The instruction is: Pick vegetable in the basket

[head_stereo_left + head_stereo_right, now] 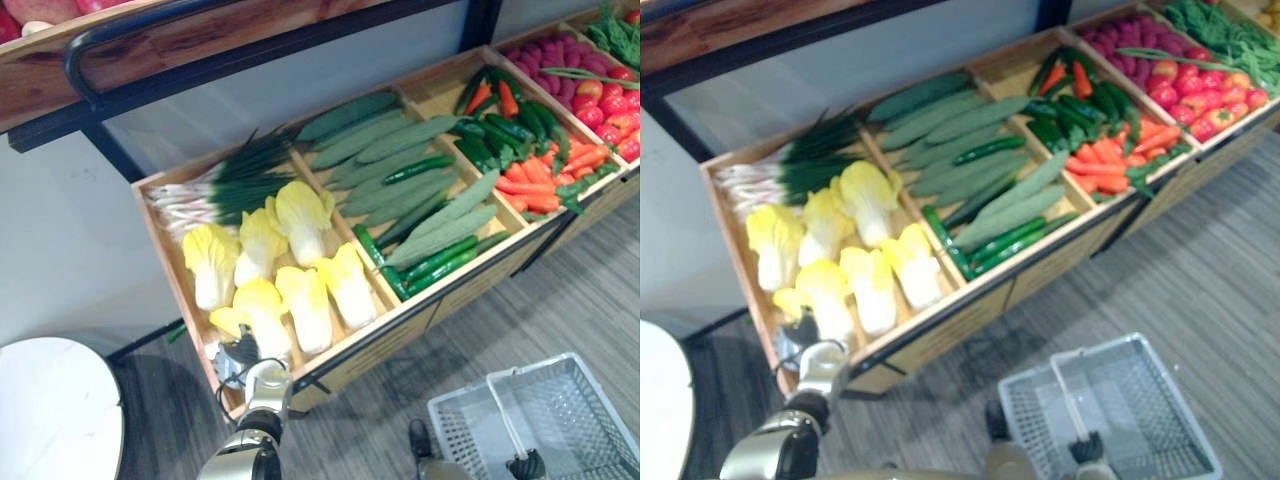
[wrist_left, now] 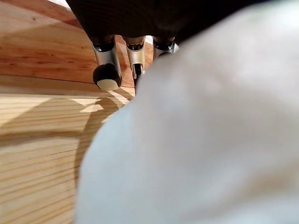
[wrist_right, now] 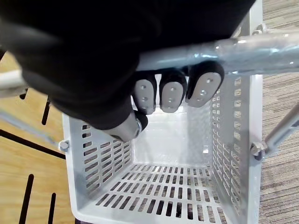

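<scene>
Far left, at the crate's front corner: left hand (image 1: 240, 358) against the nearest cabbage (image 1: 257, 302) — whether it grips, I cannot tell.
Left compartment: yellow cabbages, green onions (image 1: 215, 185) behind them, all in the wooden crate (image 1: 470, 285).
Middle compartments: cucumbers (image 1: 400, 160), then peppers and carrots (image 1: 540, 180).
Lower right: grey basket (image 1: 590, 400) — right hand (image 3: 173, 95) curled tight round its handle (image 3: 261, 49).

yellow-leaved cabbages (image 1: 305, 308): 6 | bunch of spring onions (image 1: 215, 190): 1 | grey plastic basket (image 3: 224, 140): 1
</scene>
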`<state>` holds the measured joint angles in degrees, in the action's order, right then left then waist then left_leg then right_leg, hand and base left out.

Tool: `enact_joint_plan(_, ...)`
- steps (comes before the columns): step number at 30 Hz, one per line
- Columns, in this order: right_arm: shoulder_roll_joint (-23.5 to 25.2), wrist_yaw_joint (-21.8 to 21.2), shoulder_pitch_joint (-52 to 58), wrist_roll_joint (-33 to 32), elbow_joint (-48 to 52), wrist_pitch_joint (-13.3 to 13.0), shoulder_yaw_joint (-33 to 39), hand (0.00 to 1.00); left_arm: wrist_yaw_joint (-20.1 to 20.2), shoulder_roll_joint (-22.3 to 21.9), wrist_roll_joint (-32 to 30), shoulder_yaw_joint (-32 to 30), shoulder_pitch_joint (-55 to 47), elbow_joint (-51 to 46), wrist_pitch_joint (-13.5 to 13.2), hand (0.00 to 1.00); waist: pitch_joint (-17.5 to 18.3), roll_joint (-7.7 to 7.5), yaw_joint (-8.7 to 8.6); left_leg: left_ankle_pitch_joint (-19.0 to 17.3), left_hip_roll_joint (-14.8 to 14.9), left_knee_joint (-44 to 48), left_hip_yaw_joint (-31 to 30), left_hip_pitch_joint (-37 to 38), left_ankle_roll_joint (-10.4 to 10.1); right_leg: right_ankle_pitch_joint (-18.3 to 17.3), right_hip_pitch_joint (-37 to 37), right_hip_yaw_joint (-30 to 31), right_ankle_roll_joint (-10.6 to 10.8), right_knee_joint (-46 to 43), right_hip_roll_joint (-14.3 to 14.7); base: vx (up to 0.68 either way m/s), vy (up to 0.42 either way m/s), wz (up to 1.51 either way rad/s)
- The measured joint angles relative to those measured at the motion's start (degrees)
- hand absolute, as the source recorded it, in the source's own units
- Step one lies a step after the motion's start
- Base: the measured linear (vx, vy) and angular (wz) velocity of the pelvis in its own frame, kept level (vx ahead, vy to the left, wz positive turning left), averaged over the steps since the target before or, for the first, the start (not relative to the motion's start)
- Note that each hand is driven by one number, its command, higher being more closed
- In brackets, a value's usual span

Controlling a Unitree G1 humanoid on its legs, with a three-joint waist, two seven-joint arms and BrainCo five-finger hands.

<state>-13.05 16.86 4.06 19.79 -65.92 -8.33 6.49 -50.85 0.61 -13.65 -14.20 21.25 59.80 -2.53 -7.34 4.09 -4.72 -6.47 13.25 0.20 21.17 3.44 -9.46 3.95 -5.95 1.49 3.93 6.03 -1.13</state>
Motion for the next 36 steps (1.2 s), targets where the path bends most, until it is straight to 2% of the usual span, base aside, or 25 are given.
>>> enact_joint_plan(12, 0.3, -0.7, 0.0, 0.1, -0.4, 0.2, 2.3, 1.00, 1.7, 0.2, 0.2, 5.4, 0.2, 0.0, -0.8, 1.00, -0.4, -0.50, 0.12, 0.1, -0.5, -0.2, -1.8, 0.9, -0.1, -0.3, 1.9, -1.8, -0.4, 0.0, -0.8, 0.00, 0.000, 0.09)
enact_joint_plan(18, 1.1, -0.7, 0.2, 0.1, -0.5, 0.5, 4.5, 1.00, 4.2, 1.1, 2.2, 8.3, 0.0, -4.1, -0.9, 1.00, -1.1, -1.67, 0.08, 0.3, -0.7, -0.3, -3.9, 0.7, 0.1, -0.3, 2.9, -4.0, -0.4, 0.0, -1.3, 0.00, -0.009, 0.17)
enact_joint_plan(25, 1.9, -0.7, 0.1, 0.1, -0.3, 0.7, 6.7, 1.00, 8.6, 1.6, 2.2, 11.8, -2.2, -13.9, 1.3, 1.00, -1.4, -2.26, 0.16, 1.5, -1.7, -2.0, -6.4, 0.2, 0.4, -0.4, 3.1, -6.5, -0.6, 0.0, -2.4, 0.02, 0.007, 0.21)
enact_joint_plan(27, 2.0, -0.7, 0.0, 0.1, -0.1, 0.6, 6.9, 1.00, 9.4, 1.6, 1.9, 12.4, -2.7, -17.5, 2.2, 1.00, -1.8, -3.06, 0.13, 1.6, -2.0, -1.9, -7.3, -0.2, 0.5, -0.4, 3.1, -7.3, -0.6, 0.0, -2.8, 0.02, 0.019, 0.18)
enact_joint_plan(30, 2.8, -0.8, -0.5, 0.2, -0.2, 0.7, 8.9, 1.00, 10.7, 1.8, -0.1, 13.9, -3.9, -22.6, 3.2, 1.00, -1.8, -3.59, 0.31, 1.7, -2.2, -2.0, -7.9, -0.5, 0.6, -0.4, 3.2, -7.9, -0.6, 0.0, -3.0, 0.03, 0.010, 0.10)
enact_joint_plan(36, 2.8, -0.8, -0.5, 0.5, 0.0, 0.7, 9.3, 1.00, 11.3, 1.8, -7.9, 16.2, -4.4, -30.4, 4.3, 1.00, -1.7, -3.54, 0.48, 1.9, -2.5, -1.0, -9.4, -1.7, 0.9, -0.4, 3.2, -9.2, -0.6, 0.0, -3.5, 0.00, 0.002, 0.12)
